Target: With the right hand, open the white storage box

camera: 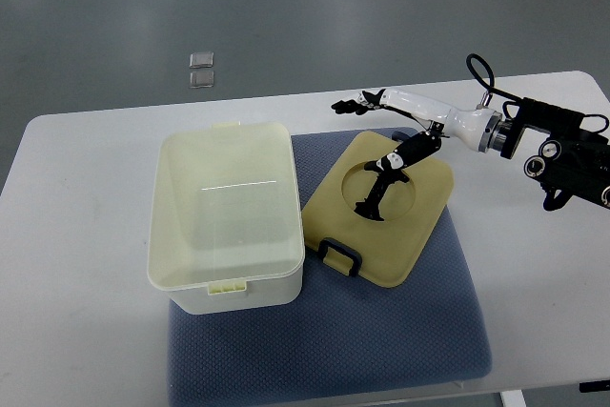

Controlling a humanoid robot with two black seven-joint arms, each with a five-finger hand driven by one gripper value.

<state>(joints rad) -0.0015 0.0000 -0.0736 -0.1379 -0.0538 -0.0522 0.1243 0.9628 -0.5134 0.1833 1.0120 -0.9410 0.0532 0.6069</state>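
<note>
The blue-grey mat [381, 331] lies on the white table [76, 264] and occupies the nearest part of the work area. The white storage box [227, 216] stands on the left portion of the mat, with its left side extending over the bare table. The box is closed at the top. Its lid shows only a pale, smooth surface; no contents are visible. A small latch tab projects from the near rim, and a second tab sits on the far rim.

A board [381, 207] lies flat on the mat just right of the box, close against the box's right wall. It is cream-yellow, with a circular recess in its centre and a dark handle [339, 255] at its near edge.

The right hand [386, 154] enters from the right edge and is positioned above the board's far half. Its fingers are spread apart and hold nothing. Some fingers point down over the circular recess; others extend left beyond the board's far edge.

Beyond the table, two small clear squares [201, 69] lie on the grey floor.
</note>
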